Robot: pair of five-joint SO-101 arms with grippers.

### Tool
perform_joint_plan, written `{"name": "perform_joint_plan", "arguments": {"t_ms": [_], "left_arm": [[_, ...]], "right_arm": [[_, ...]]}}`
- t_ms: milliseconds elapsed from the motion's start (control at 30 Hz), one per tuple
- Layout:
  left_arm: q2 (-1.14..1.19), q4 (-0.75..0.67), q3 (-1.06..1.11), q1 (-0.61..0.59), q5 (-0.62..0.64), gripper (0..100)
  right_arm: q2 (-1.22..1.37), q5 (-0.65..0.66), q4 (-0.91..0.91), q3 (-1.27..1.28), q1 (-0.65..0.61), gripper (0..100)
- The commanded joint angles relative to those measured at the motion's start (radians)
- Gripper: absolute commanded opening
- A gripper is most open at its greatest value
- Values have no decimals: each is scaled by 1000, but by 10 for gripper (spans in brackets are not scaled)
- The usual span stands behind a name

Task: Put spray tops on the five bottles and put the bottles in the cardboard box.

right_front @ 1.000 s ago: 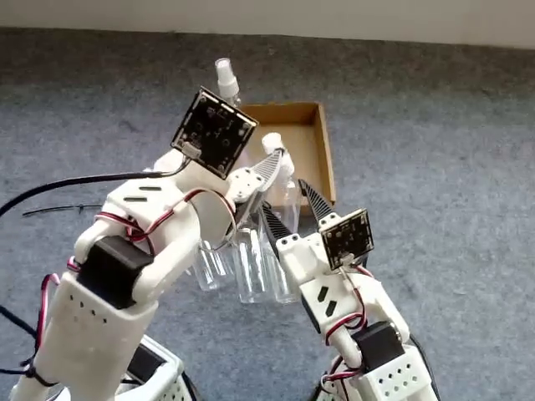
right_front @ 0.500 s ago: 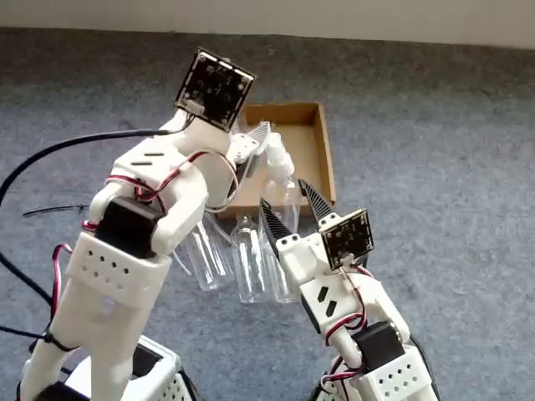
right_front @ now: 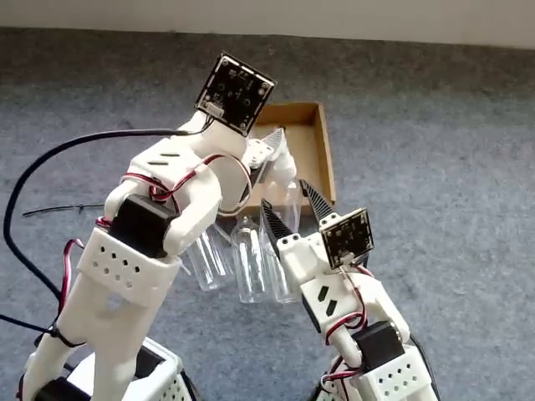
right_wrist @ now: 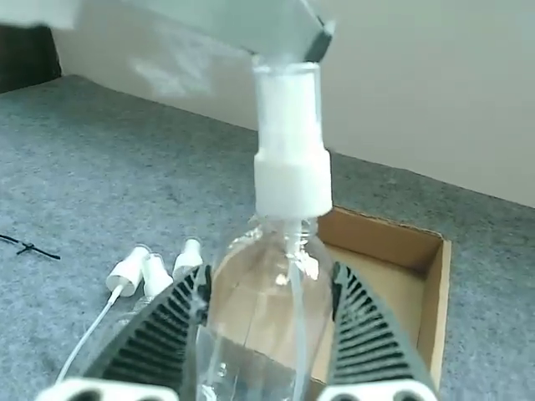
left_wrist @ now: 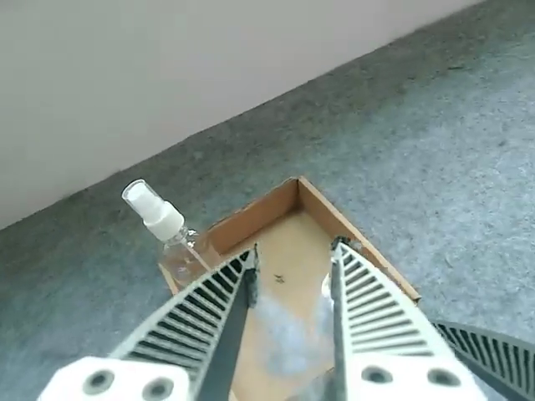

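Observation:
A clear bottle [right_wrist: 269, 322] with a white spray top [right_wrist: 288, 159] stands upright just in front of the cardboard box [right_front: 323, 149]. My right gripper [right_front: 290, 203] is shut on the bottle's body, one finger on each side. From above, my left gripper [right_front: 274, 146] is part open above the spray top, which is a white blur between its fingers [left_wrist: 221, 313]. A second bottle [left_wrist: 163, 224] with its top on stands in the box's [left_wrist: 355, 236] far corner. Two topless clear bottles [right_front: 249, 266] stand to the left of the held one.
Loose spray tops [right_wrist: 132, 269] with thin tubes lie on the grey carpet left of the held bottle. A black cable [right_front: 50, 167] and a small black tie [right_wrist: 25, 247] lie at the left. Open carpet lies right of the box.
My left arm has swung up and toward the box, its gripper staying at the spray top. The right arm and the bottle have not moved.

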Motion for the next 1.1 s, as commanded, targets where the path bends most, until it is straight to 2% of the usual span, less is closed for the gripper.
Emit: {"name": "perform_joint_plan", "arguments": {"t_ms": [0,567,700,1067], "left_arm": [[4,-18,-35,51,-8,146],[7,-18,-7,61,-9,146],[7,-25,19,58,-63,146],[-2,-21,1,48,-71,146]], "right_arm": [[-8,-9,-24,-18,5,5],[-10,-9,-24,-18,5,5],[-13,-9,-24,-18,5,5],[-13,-9,-24,-18,5,5]]}}
